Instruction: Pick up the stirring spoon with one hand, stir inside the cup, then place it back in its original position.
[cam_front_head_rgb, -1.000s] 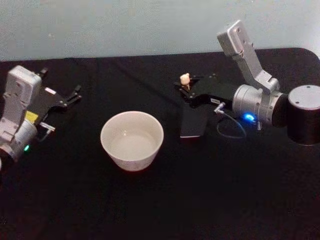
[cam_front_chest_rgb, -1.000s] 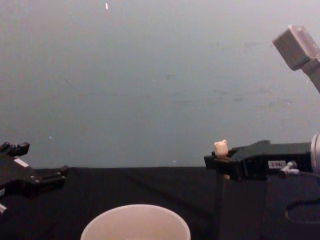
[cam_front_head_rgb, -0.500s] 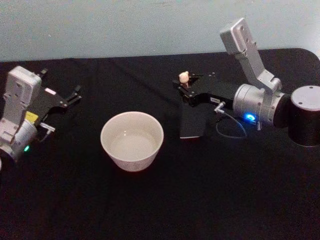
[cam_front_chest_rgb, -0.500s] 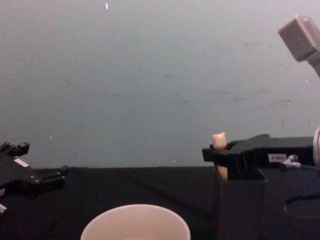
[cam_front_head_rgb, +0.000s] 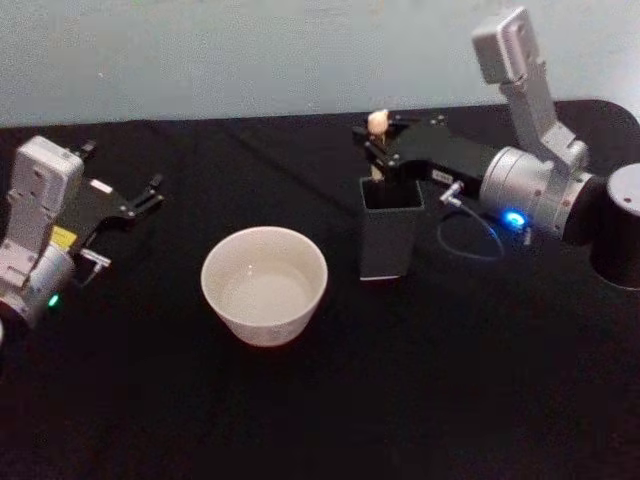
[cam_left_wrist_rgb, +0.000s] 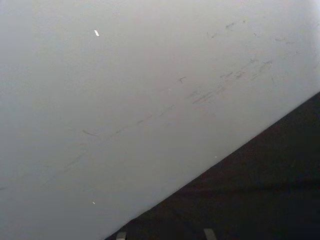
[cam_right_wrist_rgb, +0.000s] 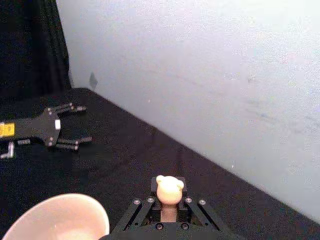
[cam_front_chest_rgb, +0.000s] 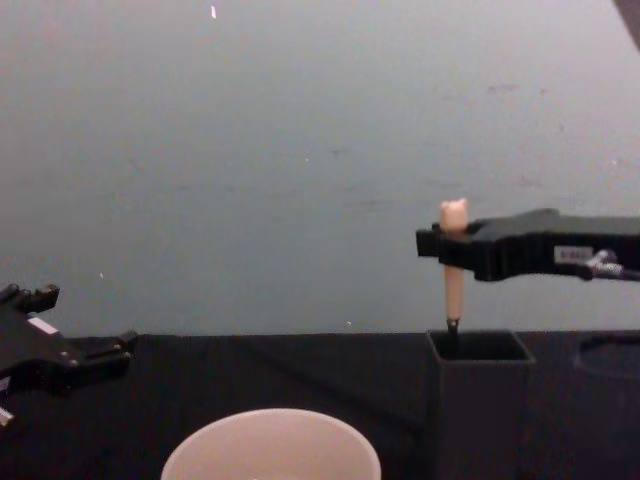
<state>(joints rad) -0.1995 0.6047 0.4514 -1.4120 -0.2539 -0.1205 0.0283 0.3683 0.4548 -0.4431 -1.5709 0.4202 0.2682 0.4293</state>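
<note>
The stirring spoon (cam_front_chest_rgb: 454, 280) hangs upright, its bear head (cam_front_head_rgb: 377, 121) above my right gripper (cam_front_chest_rgb: 440, 243), which is shut on the top of the peach handle. The dark neck dips into the open top of the dark grey square holder (cam_front_chest_rgb: 482, 400), and the metal bowl is hidden inside. In the right wrist view the bear head (cam_right_wrist_rgb: 169, 189) sits between the closed fingers. The cream cup (cam_front_head_rgb: 264, 284) stands to the left of the holder (cam_front_head_rgb: 389, 230), apart from it. My left gripper (cam_front_head_rgb: 120, 170) rests open at the far left of the table.
A black cloth (cam_front_head_rgb: 420, 400) covers the table, and a pale wall (cam_front_chest_rgb: 300, 150) rises behind it. A thin cable loop (cam_front_head_rgb: 478, 232) lies by the right arm. In the right wrist view the left gripper (cam_right_wrist_rgb: 82, 125) lies beyond the cup (cam_right_wrist_rgb: 55, 217).
My right gripper has risen with the spoon, drawing the handle up out of the holder. The left arm and the cup have stayed put.
</note>
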